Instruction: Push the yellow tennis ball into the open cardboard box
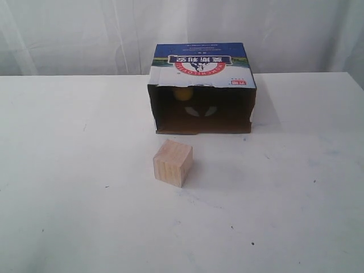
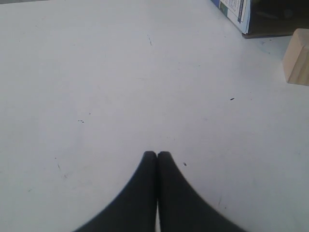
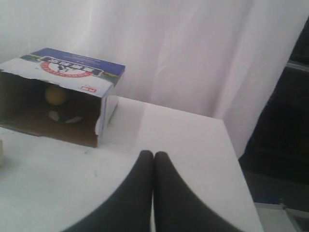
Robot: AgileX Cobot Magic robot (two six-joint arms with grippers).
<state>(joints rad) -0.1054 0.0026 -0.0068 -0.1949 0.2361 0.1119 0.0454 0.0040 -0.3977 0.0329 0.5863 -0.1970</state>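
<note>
- We see a white curtain (image 1: pixel 85 34) hanging in soft folds across the whole background, behind the far edge of the work surface.
- Below it lies a white table (image 1: pixel 85 216), matte, with a few tiny dark specks scattered over it.
- The open cardboard box (image 1: pixel 202 62) lies on its side near the far edge of the table. Its dark opening faces the exterior camera, and its blue-and-white printed panel with the red logo faces up.
- The left gripper (image 2: pixel 157 154) shows two black fingers pressed together at the tips with nothing between them. It sits well above bare table, well apart from the box corner (image 2: pixel 236 12).
- The right gripper (image 3: pixel 153 154) is likewise pressed together and holds nothing. It is held high, well short of the box (image 3: pixel 72 67) and the table's far corner.
- A pale wooden cube (image 1: pixel 173 163) stands on the table in front of the box opening, apart from it and turned slightly. The left wrist view catches it at the picture's edge (image 2: pixel 297 58).
- The yellow tennis ball (image 1: pixel 183 94) is inside the box, deep in the shadow toward the back wall. We also find it through the opening in the right wrist view (image 3: pixel 56 95).
- Two small pale oval patches (image 1: pixel 202 111) show on the inner back wall of the box, just below the ball.
</note>
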